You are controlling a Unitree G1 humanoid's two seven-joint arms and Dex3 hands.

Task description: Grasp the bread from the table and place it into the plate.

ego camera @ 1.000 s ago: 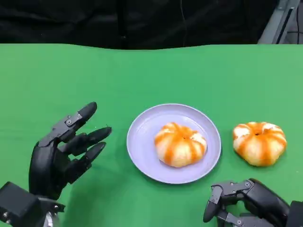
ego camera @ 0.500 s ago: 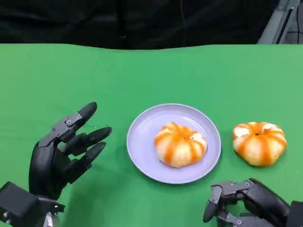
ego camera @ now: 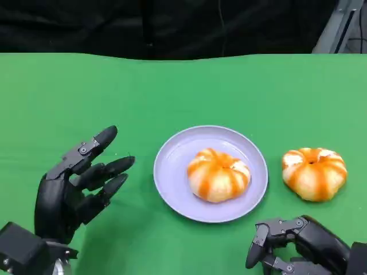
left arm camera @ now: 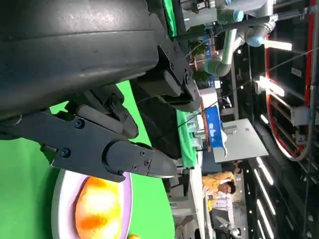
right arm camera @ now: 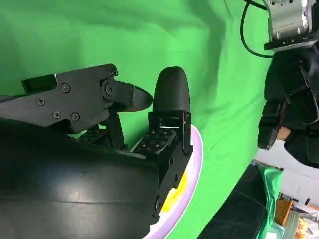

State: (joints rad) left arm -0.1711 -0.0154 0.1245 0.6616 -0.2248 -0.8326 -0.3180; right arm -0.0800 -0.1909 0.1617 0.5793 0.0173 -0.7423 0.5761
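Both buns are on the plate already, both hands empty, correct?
Not quite. Only one bun is on the plate; the other bun lies on the green table, off the plate's rim on the right hand's side, as the head view shows. The rest holds: the left hand and the right hand hold nothing.

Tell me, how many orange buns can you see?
2. One bun sits in the purple plate in the middle of the green table. The other bun lies on the table just right of the plate, beyond the right hand. Nothing seems hidden.
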